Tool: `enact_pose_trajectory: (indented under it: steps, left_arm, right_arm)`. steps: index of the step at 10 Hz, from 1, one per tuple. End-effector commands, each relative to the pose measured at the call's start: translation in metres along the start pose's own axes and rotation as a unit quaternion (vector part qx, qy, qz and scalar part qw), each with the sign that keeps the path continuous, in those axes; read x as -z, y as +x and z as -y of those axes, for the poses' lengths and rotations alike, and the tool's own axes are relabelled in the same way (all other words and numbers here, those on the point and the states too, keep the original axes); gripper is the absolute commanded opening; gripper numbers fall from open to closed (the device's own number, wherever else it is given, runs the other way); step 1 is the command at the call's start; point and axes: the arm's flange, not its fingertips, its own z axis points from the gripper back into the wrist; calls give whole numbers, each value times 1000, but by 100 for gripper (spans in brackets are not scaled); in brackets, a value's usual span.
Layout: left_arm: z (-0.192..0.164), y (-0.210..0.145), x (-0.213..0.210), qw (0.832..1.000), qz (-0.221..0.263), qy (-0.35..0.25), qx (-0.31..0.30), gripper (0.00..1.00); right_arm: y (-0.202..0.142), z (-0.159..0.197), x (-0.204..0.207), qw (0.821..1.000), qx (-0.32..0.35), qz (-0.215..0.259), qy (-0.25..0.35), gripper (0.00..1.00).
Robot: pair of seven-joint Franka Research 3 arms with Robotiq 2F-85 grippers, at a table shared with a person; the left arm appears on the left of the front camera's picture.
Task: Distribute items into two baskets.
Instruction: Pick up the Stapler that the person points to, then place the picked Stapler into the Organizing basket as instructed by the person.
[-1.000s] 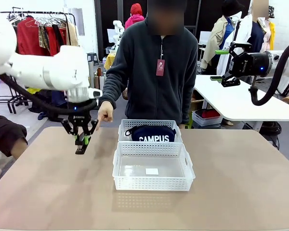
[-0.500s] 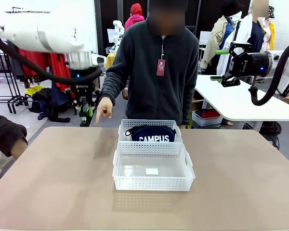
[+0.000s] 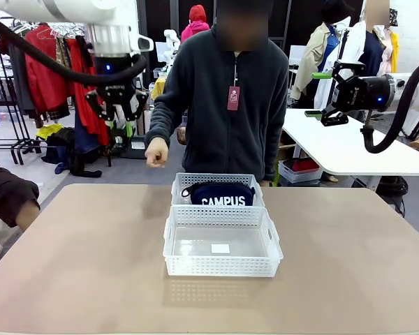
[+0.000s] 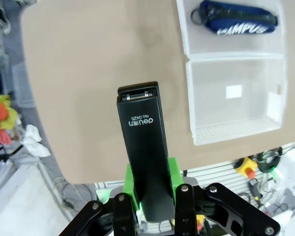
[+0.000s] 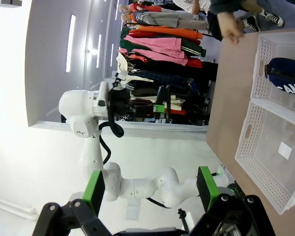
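1. The left gripper (image 3: 119, 130), black with green pads, hangs high over the far left of the scene with its fingers pointing down. It is clamped tight on the small black desk stapler (image 4: 142, 142). In the left wrist view the stapler juts out lengthwise from between the green pads (image 4: 131, 183), printed face toward the camera, its free end well ahead of the fingertips.
2. Far below that gripper lies the tan tabletop (image 3: 70, 265); the stapler touches neither it nor a basket.
3. Just right of the left gripper and lower, the person's hand (image 3: 156, 152) is loosely curled by the table's far edge, apart from both the gripper and the baskets.
4. Farther right of the left gripper and well below it stands the far white translucent lattice-sided plastic basket (image 3: 178, 183). The navy-blue soft zip pouch with white "CAMPUS" lettering (image 3: 218, 193) lies inside it.
5. The near basket (image 3: 169, 241), alike in shape, sits against the far one, long side to long side. A small white rectangle (image 3: 221, 248) shows at its floor.
6. The right gripper (image 3: 320, 94) is held high at the far right, fingers pointing toward the person, above a white table (image 3: 349, 150) behind. Its jaws stand wide with nothing between them. In the right wrist view the green pads (image 5: 93, 189) are far apart. Both baskets lie well below this gripper, off to its left.
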Motion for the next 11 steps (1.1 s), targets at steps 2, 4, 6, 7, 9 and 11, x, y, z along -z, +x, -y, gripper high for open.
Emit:
enact_pose_trajectory:
  steps: [2, 4, 6, 7, 9, 11]
  left_arm:
    - [-5, 2, -23, 1000, 9, 4, -12, 0]
    - [-1, -2, -14, 1000, 3, 0, -1, 0]
    - [-1, -2, -14, 1000, 3, 0, -1, 0]
    - [-1, -2, -14, 1000, 3, 0, -1, 0]
    - [-1, -2, -14, 1000, 3, 0, -1, 0]
    - [-1, -2, -14, 1000, 3, 0, -1, 0]
  right_arm:
    - [-1, -2, 0, 1000, -1, 0, 1, 100]
    - [-1, -2, 0, 1000, -1, 0, 1, 100]
    - [-1, -2, 0, 1000, -1, 0, 1, 100]
    - [-1, -2, 0, 1000, -1, 0, 1, 100]
    - [-1, -2, 0, 1000, -1, 0, 1, 100]
    - [-1, -2, 0, 1000, -1, 0, 1, 100]
